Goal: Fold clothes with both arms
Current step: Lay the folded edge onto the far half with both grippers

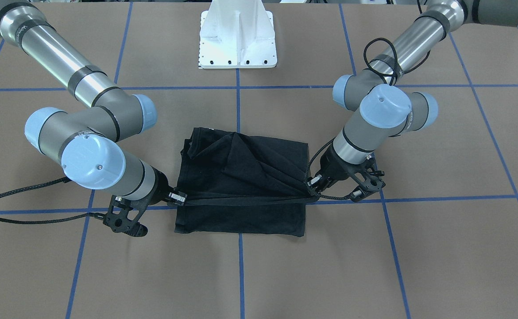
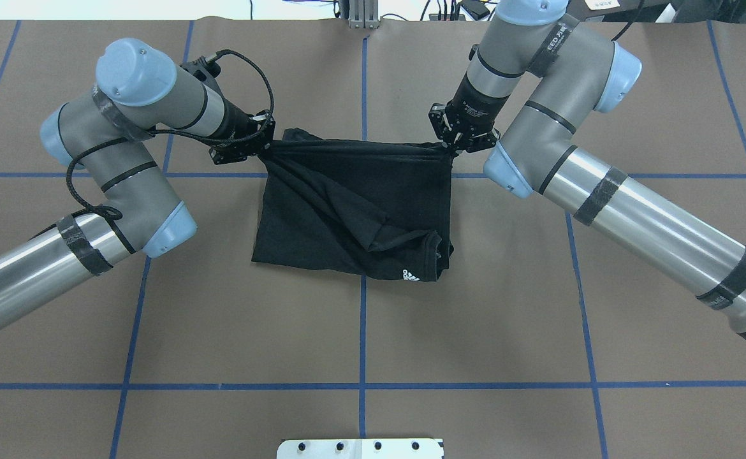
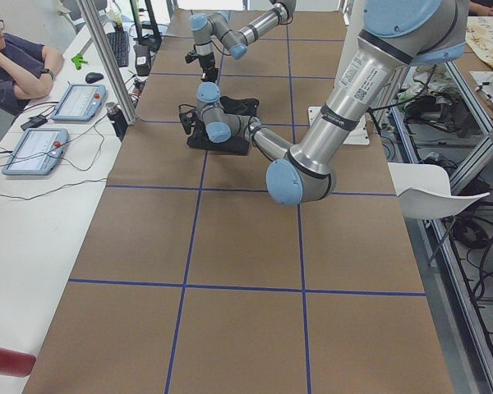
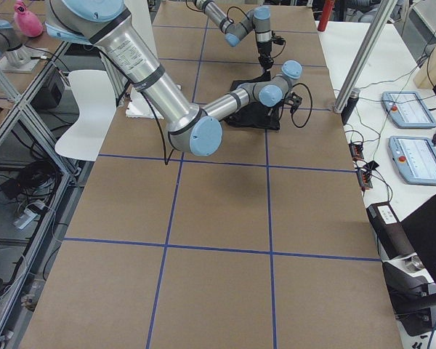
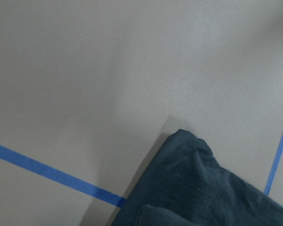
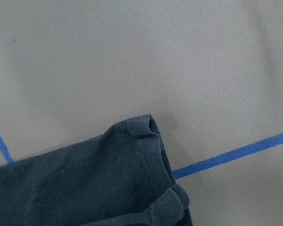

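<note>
— So, where's the left hand (image 2: 262, 146)?

— Clamped on the shirt's (image 2: 322, 217) far left corner, with the cloth gathered into it.

— And the shirt itself?

— Mid-counter (image 2: 475, 319), already in a rough square. One edge is raised and taut, a straight line running side to side from one hand to the other. Most of the rest lies on the robot's side of that line, with the collar logo (image 2: 409, 275) at the near edge, toward the right.

— Right hand (image 2: 452, 146)?

— Closed on the far right corner in the same way.

— Is either one nearer?

— No. Each sits at its own end of the edge, and they're about level.

— So the coming move?

— I can't tell whether the edge gets carried toward the robot, carried away, or let go about where it is. Whichever it is, both hands would have to act together, or the line skews.
</note>
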Robot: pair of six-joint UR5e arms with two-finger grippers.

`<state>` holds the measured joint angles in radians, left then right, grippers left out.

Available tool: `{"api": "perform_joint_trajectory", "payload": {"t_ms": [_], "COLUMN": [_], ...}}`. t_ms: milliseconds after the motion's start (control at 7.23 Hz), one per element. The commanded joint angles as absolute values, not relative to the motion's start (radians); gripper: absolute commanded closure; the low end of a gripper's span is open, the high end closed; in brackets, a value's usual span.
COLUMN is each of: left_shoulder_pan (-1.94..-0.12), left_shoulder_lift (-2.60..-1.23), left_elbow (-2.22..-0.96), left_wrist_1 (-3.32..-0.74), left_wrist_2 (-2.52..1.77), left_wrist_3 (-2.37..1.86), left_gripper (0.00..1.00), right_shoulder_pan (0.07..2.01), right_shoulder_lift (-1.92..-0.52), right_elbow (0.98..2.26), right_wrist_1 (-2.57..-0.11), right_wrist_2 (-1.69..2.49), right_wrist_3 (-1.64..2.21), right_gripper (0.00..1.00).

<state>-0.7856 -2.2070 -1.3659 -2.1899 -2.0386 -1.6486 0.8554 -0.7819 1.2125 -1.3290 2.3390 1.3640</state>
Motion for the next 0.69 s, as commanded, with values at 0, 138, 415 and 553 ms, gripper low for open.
{"api": "perform_joint_trajectory", "payload": {"t_ms": [0, 138, 415, 553], "left_shoulder_pan": [-0.785, -0.785, -0.785, -0.785], "left_shoulder_lift": [-2.238, -2.256, -2.261, -2.266], "left_elbow": [-1.364, -1.356, -1.348, -1.336], "left_wrist_1": [-2.189, -2.187, -2.187, -2.184], "left_wrist_2": [-2.039, -2.039, -2.039, -2.037], "left_wrist_3": [-1.652, -1.655, -1.646, -1.649], "left_gripper": [1.0, 1.0, 0.8, 0.01], "right_shoulder_pan": [0.859, 0.859, 0.864, 0.864], "right_shoulder_lift": [-0.775, -0.769, -0.769, -0.769], "right_elbow": [1.212, 1.212, 1.212, 1.212], "right_wrist_1": [-1.328, -1.328, -1.328, -1.328], "right_wrist_2": [2.339, 2.339, 2.339, 2.338], "right_wrist_3": [1.365, 1.367, 1.367, 1.367], "right_gripper": [1.0, 1.0, 1.0, 0.33]}}
